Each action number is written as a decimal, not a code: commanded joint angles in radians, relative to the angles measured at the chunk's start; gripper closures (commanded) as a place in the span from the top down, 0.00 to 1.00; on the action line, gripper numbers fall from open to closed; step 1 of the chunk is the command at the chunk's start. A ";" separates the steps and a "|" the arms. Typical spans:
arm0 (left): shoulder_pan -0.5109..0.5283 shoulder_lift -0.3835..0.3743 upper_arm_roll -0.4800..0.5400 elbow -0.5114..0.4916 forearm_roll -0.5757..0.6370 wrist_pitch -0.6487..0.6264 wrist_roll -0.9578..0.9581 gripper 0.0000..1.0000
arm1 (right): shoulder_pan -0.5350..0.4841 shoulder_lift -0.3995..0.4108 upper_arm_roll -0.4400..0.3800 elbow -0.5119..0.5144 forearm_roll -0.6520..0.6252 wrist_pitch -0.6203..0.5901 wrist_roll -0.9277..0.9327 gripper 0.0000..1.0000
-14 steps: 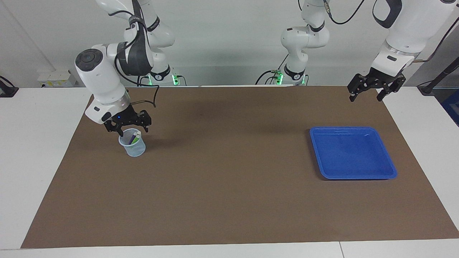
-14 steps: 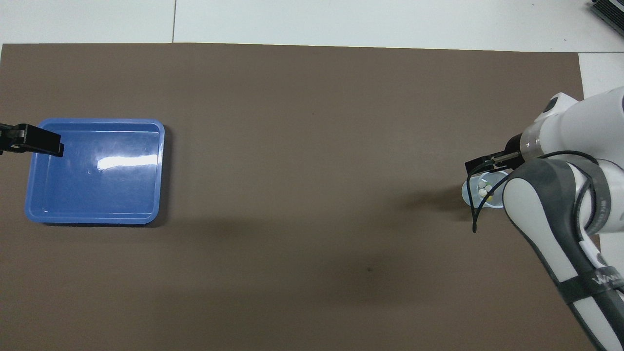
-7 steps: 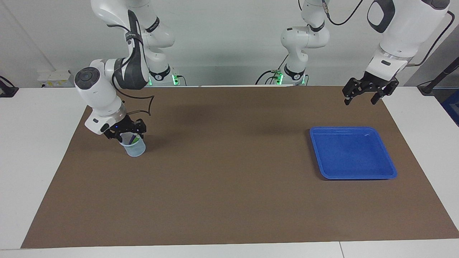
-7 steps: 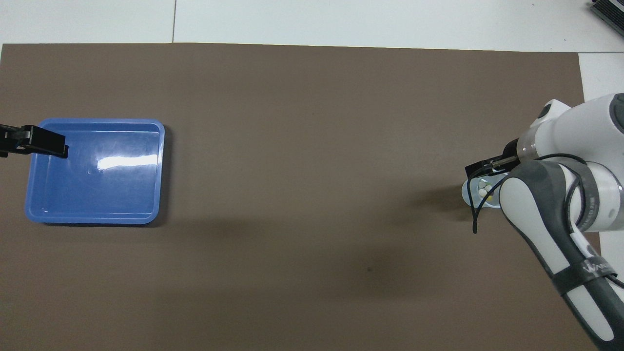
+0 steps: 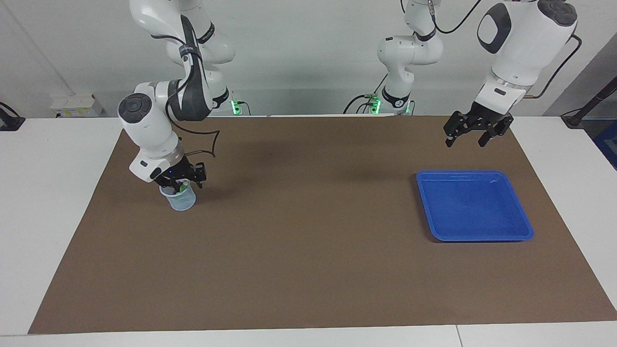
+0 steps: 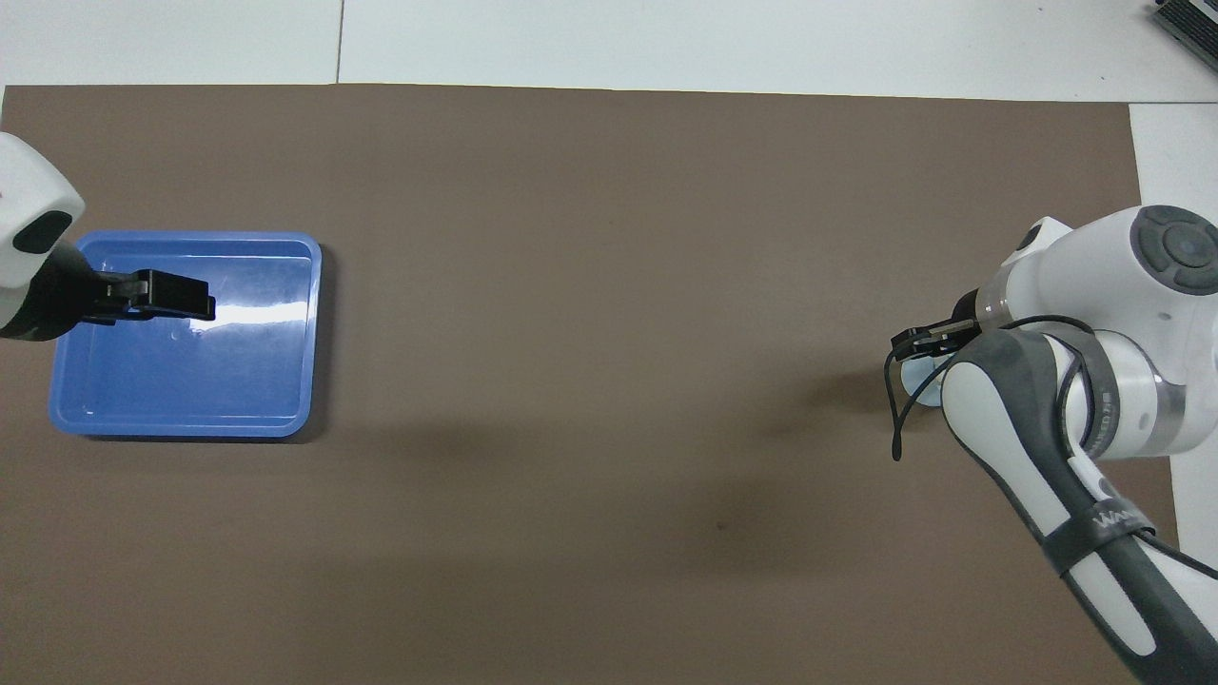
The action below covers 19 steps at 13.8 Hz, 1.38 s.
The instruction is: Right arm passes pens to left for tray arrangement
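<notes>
A brown mat (image 5: 308,226) covers the white table (image 5: 53,193), with a pale wall above it where the two arm bases stand. The landmark here is the small translucent cup (image 5: 182,197), which stands on the mat toward the right arm's end of the table.

Starting at that end of the facing view: the right gripper (image 5: 182,181) is down at the mouth of the cup, its fingertips among the pens (image 5: 181,188) that stand upright inside. Whether its fingers have pinched a pen or stand spread around one, I cannot tell. Well apart from the cup, toward the left arm's end of the table, lies the blue tray (image 5: 523,226), with no pen in it. The left gripper (image 5: 466,137) hangs in the air over the mat with its fingers spread and nothing between them; the left arm is moving in over the tray.

The pens look light, stiff and smooth, so they will likely slip or swing if pinched loosely. The upper end above the cup rim seems the place to grip, leaving shaft free for the handover. The cup itself looks light enough to tip or drag along.

In the overhead view the right arm's own links cover nearly all of the cup (image 6: 915,373). Only a green pen can be made out in the facing view; the others are hidden by the fingers.
</notes>
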 commanded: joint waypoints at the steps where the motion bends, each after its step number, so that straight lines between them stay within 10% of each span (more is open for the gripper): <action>1: -0.041 -0.083 0.009 -0.136 -0.020 0.092 -0.025 1.00 | -0.010 0.002 0.001 -0.022 0.005 0.023 0.003 0.58; 5: -0.071 -0.106 0.009 -0.180 -0.020 0.120 -0.071 1.00 | -0.015 -0.003 0.001 -0.028 0.005 0.012 0.000 0.27; 9: -0.071 -0.115 0.008 -0.204 -0.080 0.121 -0.078 1.00 | -0.016 -0.007 0.003 -0.030 0.005 -0.016 -0.004 0.22; 11: -0.072 -0.115 0.008 -0.215 -0.120 0.134 -0.082 1.00 | -0.016 -0.010 0.003 -0.034 0.005 -0.039 -0.017 0.30; 12: -0.084 -0.118 0.006 -0.229 -0.135 0.146 -0.086 1.00 | -0.016 -0.010 0.003 -0.034 0.006 -0.039 -0.017 0.64; 13: -0.094 -0.123 0.006 -0.242 -0.153 0.155 -0.127 1.00 | -0.016 -0.010 0.003 -0.034 0.006 -0.039 -0.018 0.78; 17: -0.124 -0.121 0.006 -0.276 -0.169 0.201 -0.230 1.00 | -0.018 -0.015 0.000 -0.030 0.005 -0.088 -0.084 0.77; 19: -0.127 -0.121 0.006 -0.279 -0.169 0.210 -0.246 1.00 | -0.044 -0.018 0.000 -0.030 0.005 -0.103 -0.121 0.58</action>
